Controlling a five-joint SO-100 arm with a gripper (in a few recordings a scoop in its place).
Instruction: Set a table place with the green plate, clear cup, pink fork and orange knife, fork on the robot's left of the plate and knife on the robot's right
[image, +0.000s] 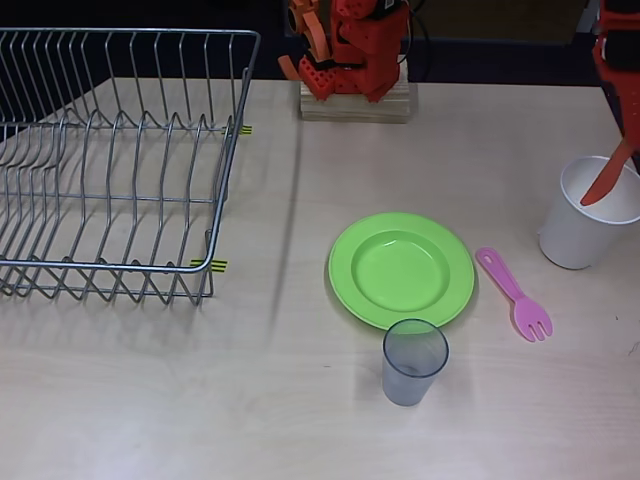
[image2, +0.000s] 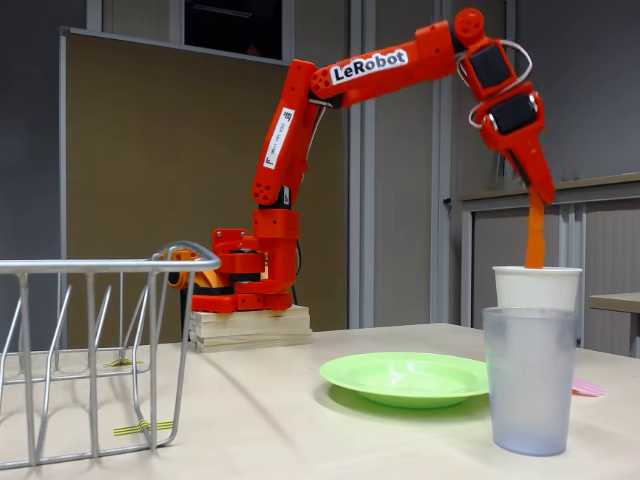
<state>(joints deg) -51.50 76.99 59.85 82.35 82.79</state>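
Your gripper (image2: 537, 190) hangs above the white cup (image: 588, 215) at the right edge of the table (image: 300, 400) in the overhead view, jaws clamped on the top of the knife (image2: 536, 232). The blade hangs straight down, its lower end inside the cup's mouth in both views.

The plate (image: 401, 268) sits mid-table, the fork (image: 514, 294) just beside its right rim in the overhead view, and the clear cup (image: 413, 361) touches or nearly touches the plate's near edge. The wire rack (image: 110, 160) stands well apart on the left.

The likely trouble starts at the white cup. If the knife tip has not cleared the rim when you swing away, it could catch the wall and tip the light cup over. The grip is only on the knife's end, so a quick move may twist or drop it. The route to the plate's open side crosses the fork, plate and clear cup; carry the blade high or it may knock the tumbler or drag the fork.
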